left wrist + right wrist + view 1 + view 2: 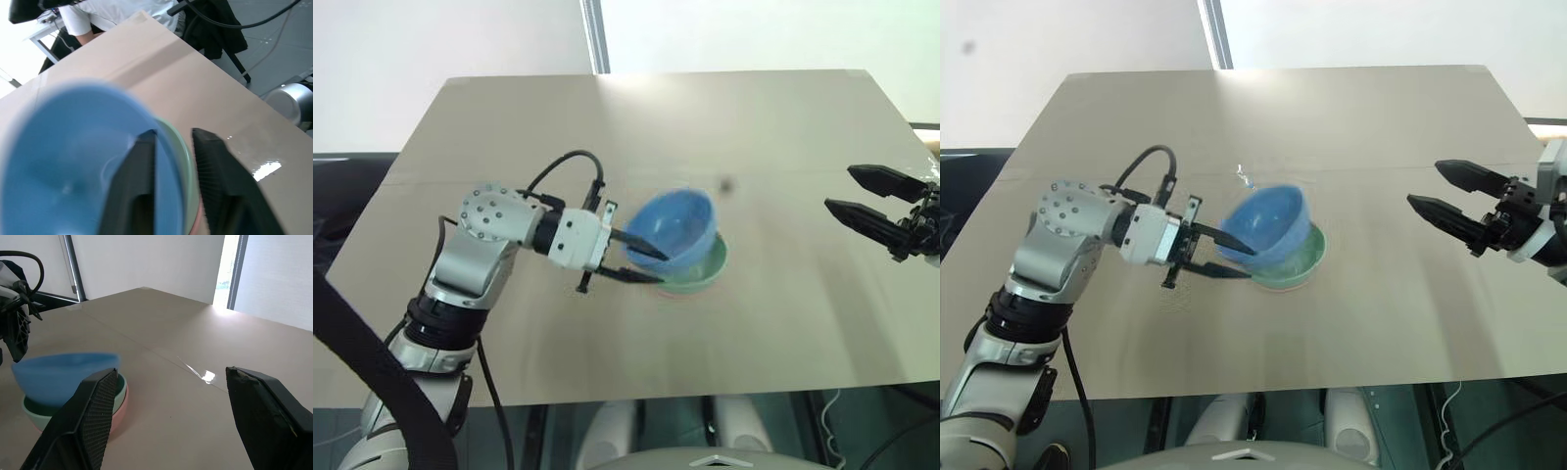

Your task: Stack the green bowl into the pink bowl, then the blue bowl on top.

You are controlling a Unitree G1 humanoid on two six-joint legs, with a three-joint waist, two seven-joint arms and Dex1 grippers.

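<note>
On the tan surface [783,323], the mint-green plastic bowl [710,270] is sitting nested in the salmon-pink plastic bowl [121,407]. The sky-blue plastic bowl [674,227] is tilting above them, its rim between the left hand's [644,264] part-spread fingers; the right hand [864,198] is idling wide, so seating remains.

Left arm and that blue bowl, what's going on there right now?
The left gripper has its jaws astride the rim of the blue bowl, one inside and one outside. The bowl sits tilted over the green bowl, which is already nested in the pink bowl, so it is not yet settled flat. Whether the jaws are gripping or letting go is unclear. The right gripper hangs open over the table, off to the side.
</note>
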